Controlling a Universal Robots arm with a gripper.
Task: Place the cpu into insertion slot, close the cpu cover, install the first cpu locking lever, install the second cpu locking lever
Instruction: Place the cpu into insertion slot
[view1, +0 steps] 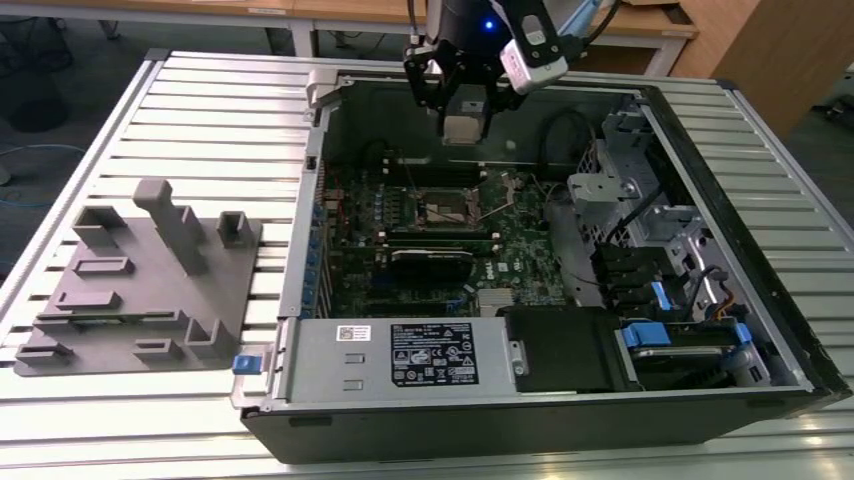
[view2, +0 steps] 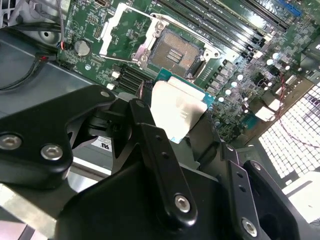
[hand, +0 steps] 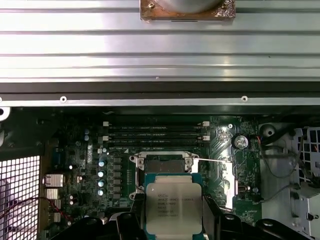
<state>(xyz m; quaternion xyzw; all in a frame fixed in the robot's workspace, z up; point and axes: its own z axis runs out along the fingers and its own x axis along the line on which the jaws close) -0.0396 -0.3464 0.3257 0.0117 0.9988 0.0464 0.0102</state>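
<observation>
Slatted metal table (view1: 200, 100); wooden desks (view1: 200, 10) behind; grey floor (view1: 80, 50).

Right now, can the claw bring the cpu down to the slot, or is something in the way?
Probably yes. The claw holds the cpu above the open case; the slot lies bare below, its cover swung open to one side. Nothing seems to stand between.

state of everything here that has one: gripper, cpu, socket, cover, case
gripper: shut on the cpu
cpu: held in the air above the board, not seated
insertion slot: empty, uncovered
cpu cover: swung open beside the slot
computer case: lying on its side, open at the top
</observation>
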